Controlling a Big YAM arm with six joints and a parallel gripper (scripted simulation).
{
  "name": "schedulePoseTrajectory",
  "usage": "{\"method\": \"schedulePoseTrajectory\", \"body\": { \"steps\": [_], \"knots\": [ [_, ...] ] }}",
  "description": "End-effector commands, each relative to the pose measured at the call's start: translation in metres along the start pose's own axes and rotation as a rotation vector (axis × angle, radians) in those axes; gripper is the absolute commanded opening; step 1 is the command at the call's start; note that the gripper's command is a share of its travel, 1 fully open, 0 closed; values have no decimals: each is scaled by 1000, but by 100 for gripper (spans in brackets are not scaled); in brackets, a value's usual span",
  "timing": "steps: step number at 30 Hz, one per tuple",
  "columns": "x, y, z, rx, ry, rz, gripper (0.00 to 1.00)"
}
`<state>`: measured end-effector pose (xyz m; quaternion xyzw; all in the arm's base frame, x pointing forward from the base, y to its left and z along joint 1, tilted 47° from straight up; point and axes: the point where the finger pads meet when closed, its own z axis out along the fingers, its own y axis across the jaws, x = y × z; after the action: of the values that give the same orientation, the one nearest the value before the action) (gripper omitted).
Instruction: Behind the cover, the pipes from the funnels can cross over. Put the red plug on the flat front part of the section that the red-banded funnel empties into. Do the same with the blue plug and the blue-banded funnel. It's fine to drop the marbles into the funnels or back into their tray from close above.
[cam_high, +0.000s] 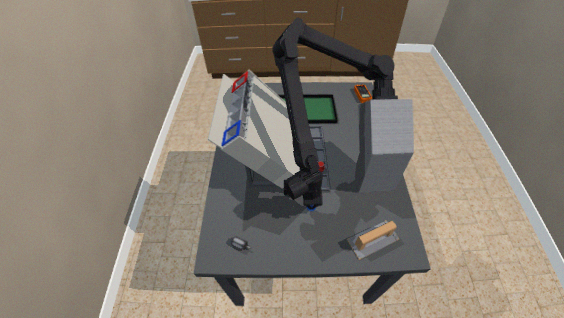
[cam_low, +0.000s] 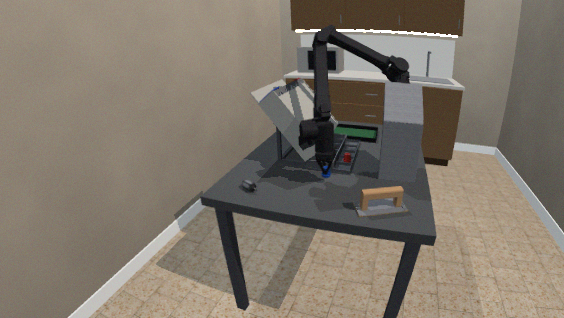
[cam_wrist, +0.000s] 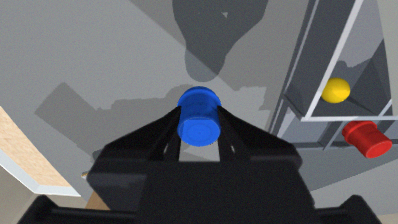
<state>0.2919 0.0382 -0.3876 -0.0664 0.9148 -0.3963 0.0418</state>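
Your surface (cam_high: 270, 250) carries the slanted cover (cam_high: 270, 130) with its compartment tray (cam_wrist: 320, 75). Your gripper (cam_wrist: 199, 131) has its jaws clamped on the blue plug (cam_wrist: 198, 122), just above the surface, beside the tray holding the red plug (cam_wrist: 366, 138) and a yellow marble (cam_wrist: 335, 90).

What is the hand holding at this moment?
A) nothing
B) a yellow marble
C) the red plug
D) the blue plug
D: in the wrist view the hand is shut on the blue plug, while the red plug and yellow marble sit off to the side.
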Motion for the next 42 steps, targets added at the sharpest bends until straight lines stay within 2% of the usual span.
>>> {"method": "schedulePoseTrajectory", "body": {
  "steps": [1, 5, 10, 12, 13, 16, 21, 25, 29, 30, 35, 42],
  "knots": [
    [-10, 4, -16, -7, -28, 0, 0],
    [-7, 2, -21, -6, -23, -4, 0],
    [-6, 2, -42, -6, -22, -4, 0],
    [-6, 2, -42, -6, -22, -4, 0],
    [-18, 9, -50, -17, -37, 12, 0],
    [-6, 2, -66, -7, -23, -3, 0],
    [-10, 6, -96, -14, -30, 5, 0],
    [-7, 4, -109, -11, -27, 1, 0],
    [-7, 4, -112, -10, -27, 1, 0],
    [6, 1, -96, 12, 4, -13, 0],
    [-4, 1, -106, -3, -12, 3, 0],
    [-6, 2, -107, -5, -14, 3, 0]
  ]
}}
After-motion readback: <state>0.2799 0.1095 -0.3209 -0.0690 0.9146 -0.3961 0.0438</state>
